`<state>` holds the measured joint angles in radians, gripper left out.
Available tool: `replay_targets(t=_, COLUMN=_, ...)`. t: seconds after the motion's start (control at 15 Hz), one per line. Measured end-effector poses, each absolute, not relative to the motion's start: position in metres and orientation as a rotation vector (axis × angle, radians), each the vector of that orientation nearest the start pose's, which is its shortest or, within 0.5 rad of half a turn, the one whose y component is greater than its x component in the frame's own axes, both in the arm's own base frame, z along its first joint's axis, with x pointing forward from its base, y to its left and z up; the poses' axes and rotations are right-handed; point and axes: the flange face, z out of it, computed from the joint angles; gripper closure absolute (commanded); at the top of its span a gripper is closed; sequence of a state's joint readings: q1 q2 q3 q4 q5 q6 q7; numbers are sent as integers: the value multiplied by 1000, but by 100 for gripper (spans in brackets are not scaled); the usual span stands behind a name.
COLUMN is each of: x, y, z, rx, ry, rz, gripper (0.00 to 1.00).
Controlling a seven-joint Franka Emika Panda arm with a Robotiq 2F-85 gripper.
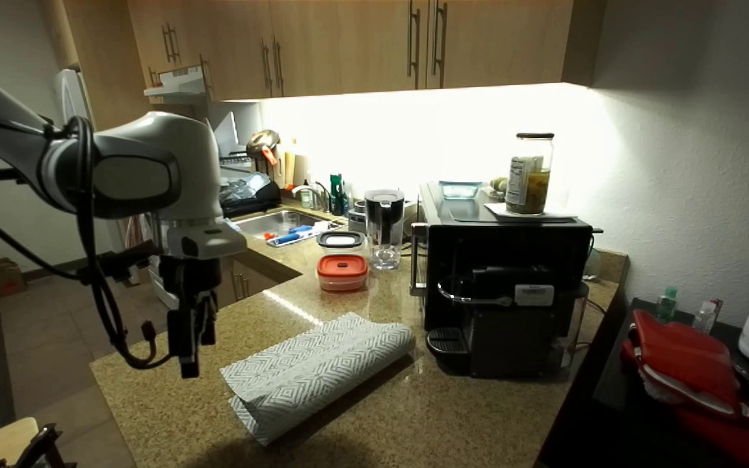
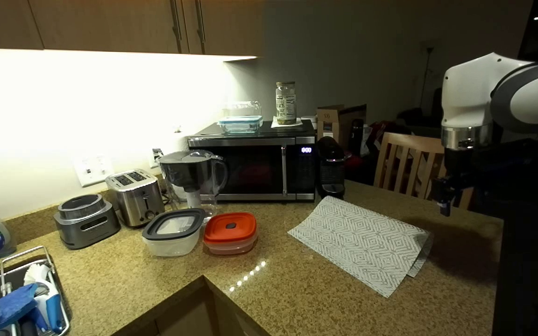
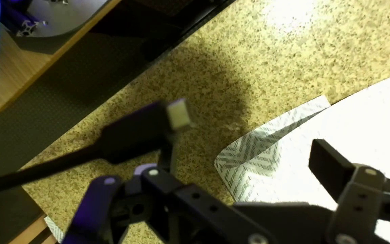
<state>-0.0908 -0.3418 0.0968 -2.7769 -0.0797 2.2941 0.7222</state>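
Note:
My gripper (image 1: 199, 351) hangs in the air near the counter's edge, pointing down, with nothing between its fingers. In the wrist view its two fingers (image 3: 330, 169) stand wide apart. Nearest to it is a white and grey patterned mat (image 1: 326, 370), loosely folded over on the speckled counter (image 1: 166, 416). The gripper is off to one side of the mat's loose end and does not appear to touch it. From above, the mat (image 3: 303, 166) is partly washed out by glare, and its curled corner shows between the fingers. A loose cable plug (image 3: 141, 132) dangles beside one finger, hiding part of it.
Beyond the mat are a red-lidded container (image 2: 230, 233), a grey-lidded container (image 2: 173, 233) and a water pitcher (image 1: 385, 227). A coffee machine (image 1: 511, 318) stands beside the microwave (image 2: 250, 170), which carries a glass jar (image 1: 530, 175). A sink (image 1: 283, 222) lies farther back.

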Motion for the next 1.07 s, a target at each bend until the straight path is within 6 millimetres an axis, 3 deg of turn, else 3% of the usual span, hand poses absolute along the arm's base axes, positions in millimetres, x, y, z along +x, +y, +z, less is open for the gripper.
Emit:
replay_targets(t=0.6, x=361, y=-12, z=253, rx=-3023, ry=1230, rz=240, gripper=0)
replay_targets(t=1.07, x=359, y=-7, z=244, rx=-3041, ry=1199, rz=283, gripper=0)
